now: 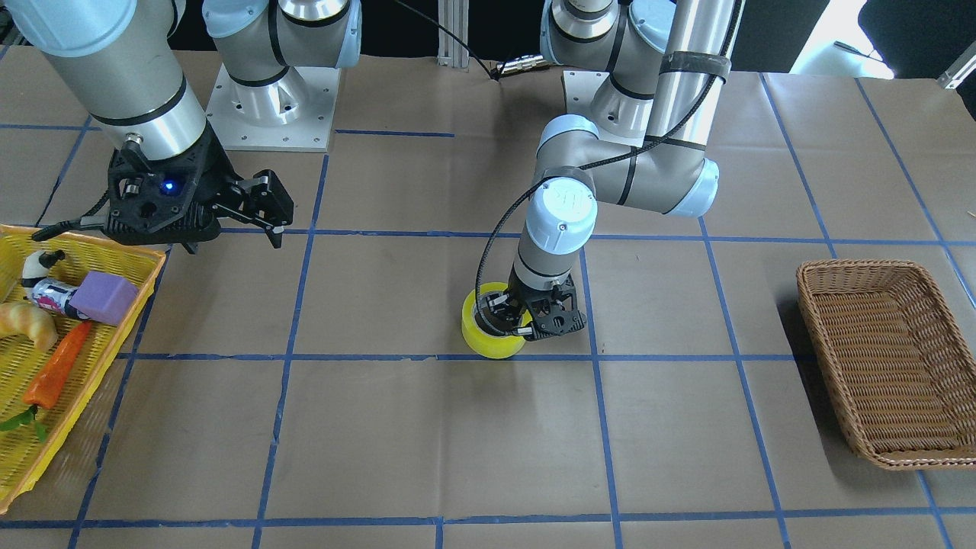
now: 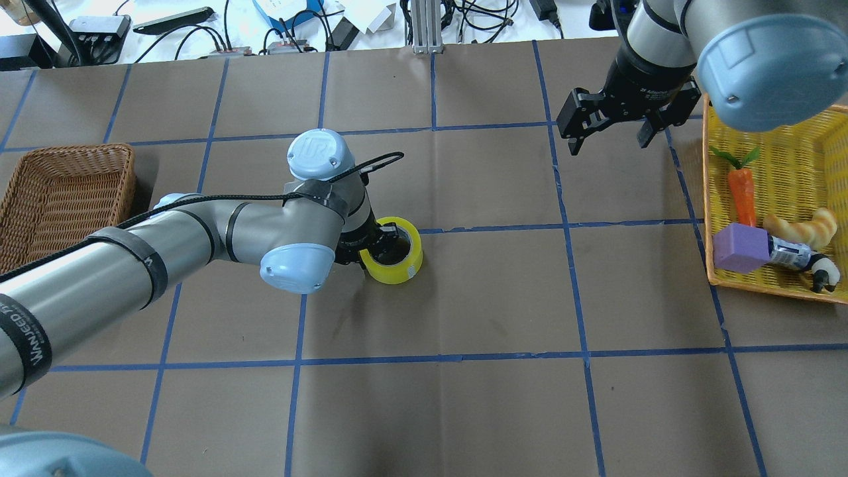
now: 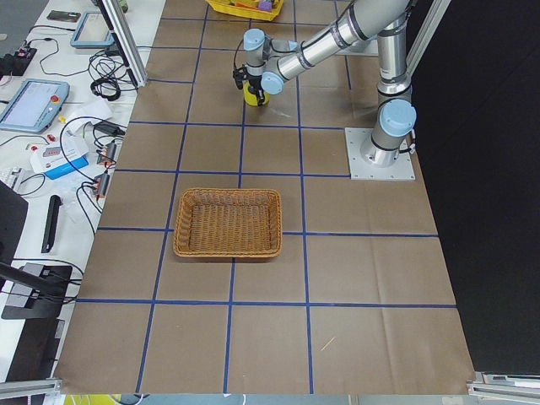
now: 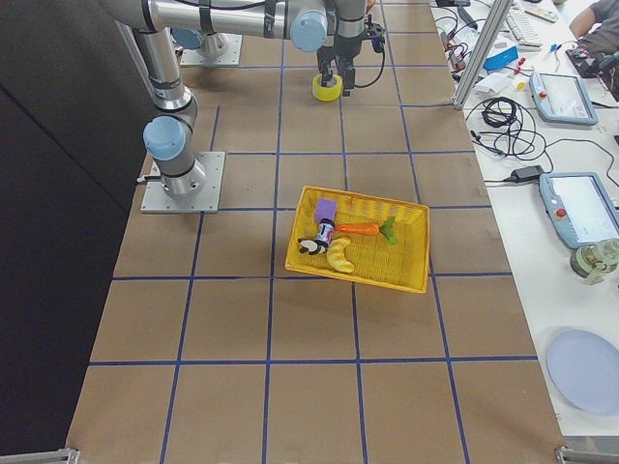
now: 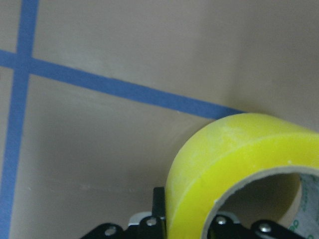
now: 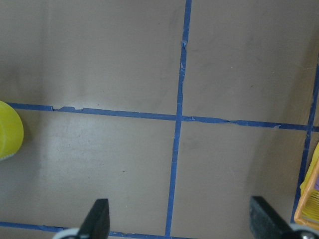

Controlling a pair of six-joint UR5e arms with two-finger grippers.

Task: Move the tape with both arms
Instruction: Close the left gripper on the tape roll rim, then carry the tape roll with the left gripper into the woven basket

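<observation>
Pinching left gripper [image 1: 509,320] jaws across the wall of the tape [image 2: 397,270], probably light, stiff, slick, sitting well away from the yellow tray [image 2: 762,288]; hanging right gripper [image 2: 609,139] jaws wide and empty beside that tray.

Translucent yellow tape [image 2: 396,271], core upward, flat on the table [image 2: 464,298], wall pinched in left claw [image 1: 512,320].

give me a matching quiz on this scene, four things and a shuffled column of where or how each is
1 tape
2 carrot
3 wicker basket
4 right pincer

a open, above the table
b in the yellow tray
c on the table, left pincer astride its wall
d by the table's end on the robot's left

Pairs: 1-c, 2-b, 3-d, 4-a
</observation>
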